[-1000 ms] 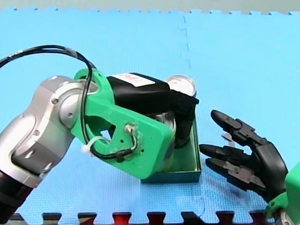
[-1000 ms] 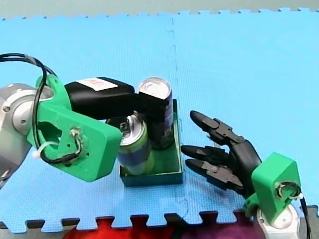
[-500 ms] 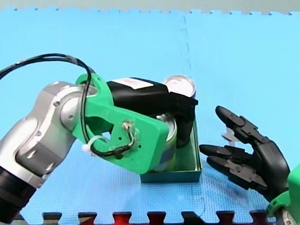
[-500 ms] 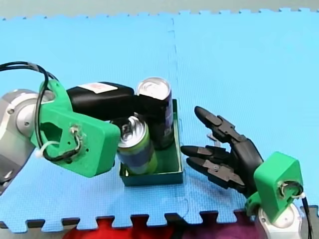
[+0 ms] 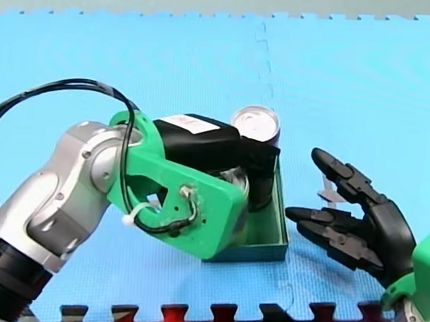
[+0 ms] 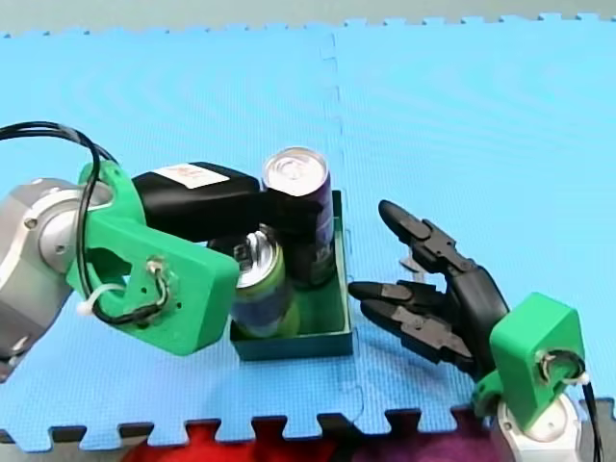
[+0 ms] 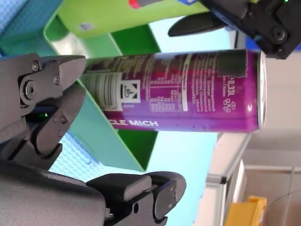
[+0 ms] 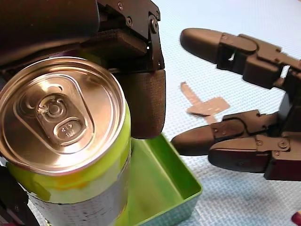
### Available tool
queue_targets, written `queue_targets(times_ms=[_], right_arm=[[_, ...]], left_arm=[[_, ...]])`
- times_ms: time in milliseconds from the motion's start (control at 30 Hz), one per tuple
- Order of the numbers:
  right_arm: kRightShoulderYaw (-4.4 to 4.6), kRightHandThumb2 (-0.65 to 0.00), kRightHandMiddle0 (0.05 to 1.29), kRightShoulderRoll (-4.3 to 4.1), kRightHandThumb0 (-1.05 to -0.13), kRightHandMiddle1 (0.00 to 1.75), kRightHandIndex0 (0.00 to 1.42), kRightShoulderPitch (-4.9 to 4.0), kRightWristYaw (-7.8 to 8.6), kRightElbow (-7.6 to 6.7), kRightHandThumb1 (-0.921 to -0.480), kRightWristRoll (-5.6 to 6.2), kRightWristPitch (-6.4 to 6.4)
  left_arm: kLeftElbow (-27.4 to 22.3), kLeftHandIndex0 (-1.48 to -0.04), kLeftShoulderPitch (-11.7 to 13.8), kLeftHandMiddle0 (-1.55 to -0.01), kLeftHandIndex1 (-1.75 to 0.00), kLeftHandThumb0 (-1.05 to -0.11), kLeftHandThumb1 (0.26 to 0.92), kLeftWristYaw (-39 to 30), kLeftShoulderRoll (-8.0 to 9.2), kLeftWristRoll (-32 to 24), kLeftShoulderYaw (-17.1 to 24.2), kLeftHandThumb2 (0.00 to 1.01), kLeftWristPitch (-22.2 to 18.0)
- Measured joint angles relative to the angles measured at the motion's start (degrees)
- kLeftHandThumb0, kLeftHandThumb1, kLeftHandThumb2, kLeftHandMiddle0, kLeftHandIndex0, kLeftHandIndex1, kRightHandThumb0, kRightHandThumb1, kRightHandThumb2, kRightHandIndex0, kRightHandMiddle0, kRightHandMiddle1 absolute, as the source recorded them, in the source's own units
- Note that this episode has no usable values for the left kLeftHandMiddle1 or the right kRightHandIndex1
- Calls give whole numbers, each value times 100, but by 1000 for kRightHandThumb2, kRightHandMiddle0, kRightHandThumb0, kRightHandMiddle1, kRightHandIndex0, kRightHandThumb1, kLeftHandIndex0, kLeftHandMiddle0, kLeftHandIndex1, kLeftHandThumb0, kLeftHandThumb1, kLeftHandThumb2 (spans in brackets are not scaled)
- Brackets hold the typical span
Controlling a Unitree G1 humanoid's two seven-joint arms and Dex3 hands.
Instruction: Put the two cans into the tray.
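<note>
A: Layout, big to small?

B: Underneath everything, blue foam mat (image 5: 361, 82). Mid-mat, green tray (image 6: 294, 344), long axis running away from the head. Over the tray's left wall, in from the left, left hand (image 6: 226, 204), clenched round the green can (image 6: 258, 289). Just right of the tray and apart from it, right hand (image 6: 433, 300), holding nothing.

A: Cans?

B: Far end of the tray: purple can (image 6: 298, 173), upright. Near end: green can, just in front of the purple one, long axis close to vertical, lid up. Lower part below the tray rim. Base contact with the tray floor: cannot tell.

A: Key relation for the next move?

B: Left hand's fingers (image 8: 146, 103) on the far side of the green can, so lying across the front of the purple can, very close. Touching or not: cannot tell. Looks like placement nearly done, release pending.

A: Exit path?

B: Probably let go, then back out leftward along the arm's own line. Not away from the head, or risk of clipping the purple can.

A: Right hand any use?

B: Nearer the tray's right wall, but nothing loose there to grab. Best kept clear, by my read.
</note>
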Motion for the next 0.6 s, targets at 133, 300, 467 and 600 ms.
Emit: queue_targets(times_ms=[133, 300, 467, 600], right_arm=[[-6, 0, 371, 16, -877, 13, 1271, 5, 13, 8, -900, 27, -8], [-20, 0, 389, 41, -872, 2, 979, 7, 91, 20, -896, 115, -9], [-109, -2, 397, 93, -886, 2, 896, -139, 276, 325, -903, 281, -64], [-174, -2, 502, 96, -895, 36, 843, -206, 247, 464, -911, 296, -53]], left_arm=[[3, -531, -30, -890, -1746, -292, 871, -56, -1, 19, -3, 3, 26], [23, -532, -68, -890, -1746, -297, 877, -130, 9, -8, -7, 6, -20], [28, -557, -213, -572, -1033, -580, 807, -385, 132, 40, -120, 1, -299], [-200, -666, -334, -686, -111, -793, 800, -958, 195, -75, -136, 0, 78]])
